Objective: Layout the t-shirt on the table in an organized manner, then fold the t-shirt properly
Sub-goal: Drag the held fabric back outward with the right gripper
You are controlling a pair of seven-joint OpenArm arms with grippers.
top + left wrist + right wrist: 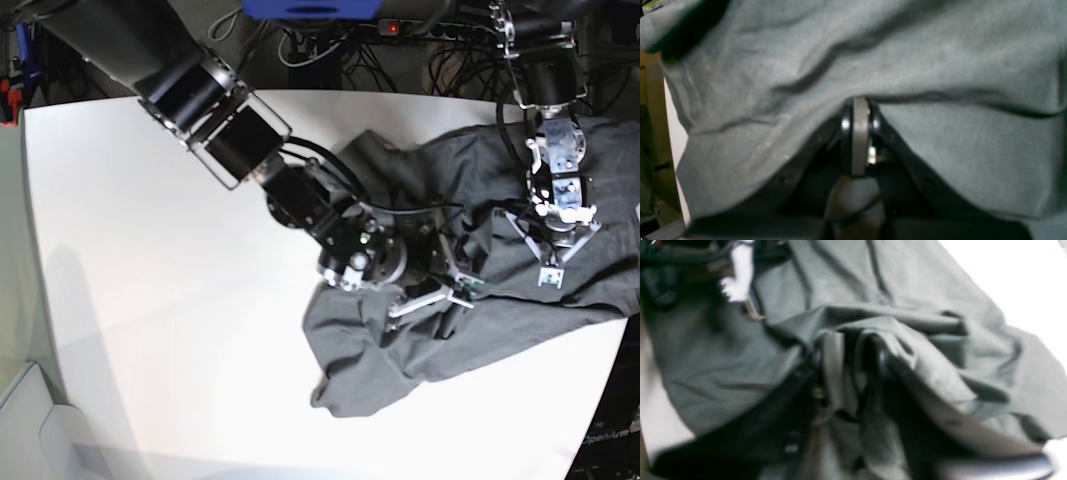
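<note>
The dark grey t-shirt (520, 315) lies crumpled on the right half of the white table (150, 300). My left gripper (548, 275) stands on the shirt's right part. In the left wrist view its fingers (860, 133) are pressed together on a fold of the t-shirt (940, 66), which drapes to both sides. My right gripper (440, 288) is at the shirt's bunched middle. The blurred right wrist view shows its fingers (833, 366) a little apart, with t-shirt (923, 366) cloth draped over one of them and bare table (1023, 280) beyond.
Cables and a power strip (390, 28) run behind the table's far edge. The right arm's thick black links (230, 125) cross the table from the top left. The tabletop's curved edge (40, 330) runs down the left side.
</note>
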